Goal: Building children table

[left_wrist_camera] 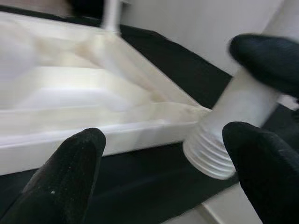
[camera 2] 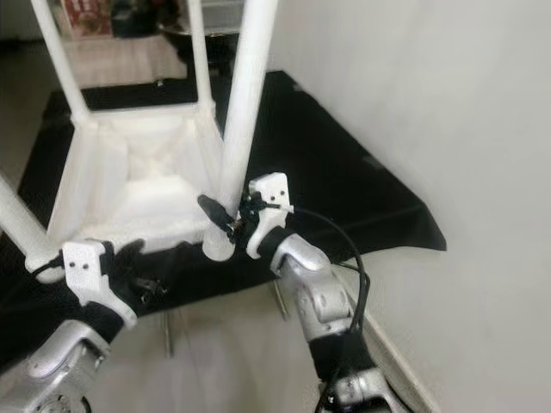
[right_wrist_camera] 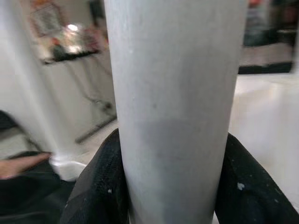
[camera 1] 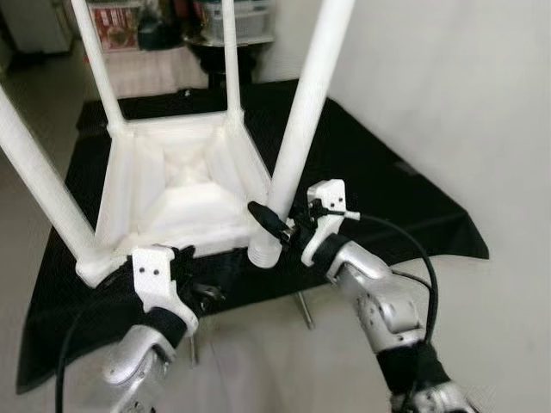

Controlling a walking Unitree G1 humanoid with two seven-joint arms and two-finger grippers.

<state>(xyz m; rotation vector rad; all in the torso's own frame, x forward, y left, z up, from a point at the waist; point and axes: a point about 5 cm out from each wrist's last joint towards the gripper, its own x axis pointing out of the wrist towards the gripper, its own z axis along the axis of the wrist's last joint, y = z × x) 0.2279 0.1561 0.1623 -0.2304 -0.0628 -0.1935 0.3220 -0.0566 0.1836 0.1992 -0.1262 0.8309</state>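
White plastic table top [camera 1: 185,185] lies upside down on a black cloth [camera 1: 379,189] that covers a low table with thin metal legs [camera 1: 304,310]. Three white legs already stand up from its corners: far left [camera 1: 96,60], far right [camera 1: 231,56], near left [camera 1: 39,172].

Right hand [camera 1: 288,225] is clamped on the fourth leg [camera 1: 301,129], low down near its bottom end. In the right wrist view the black fingers [right_wrist_camera: 96,186] press on both sides of the white tube, no gap. The leg tilts slightly, top leaning to the robot's right. Its threaded end [left_wrist_camera: 205,156] hangs just beside the near right corner of the table top, over the cloth, not seated in the corner. Can't tell if the thread touches the corner.

Left hand [camera 1: 185,284] sits at the near edge of the table top, between the near left leg and the held leg. Its fingers [left_wrist_camera: 65,177] are spread wide, gripping nothing; the left wrist view shows the rim of the table top running across between them and the threaded end just inside the far finger.

White wall [camera 1: 448,95] to the right. Shelves with clutter [camera 1: 120,21] in the blurred background beyond the table.
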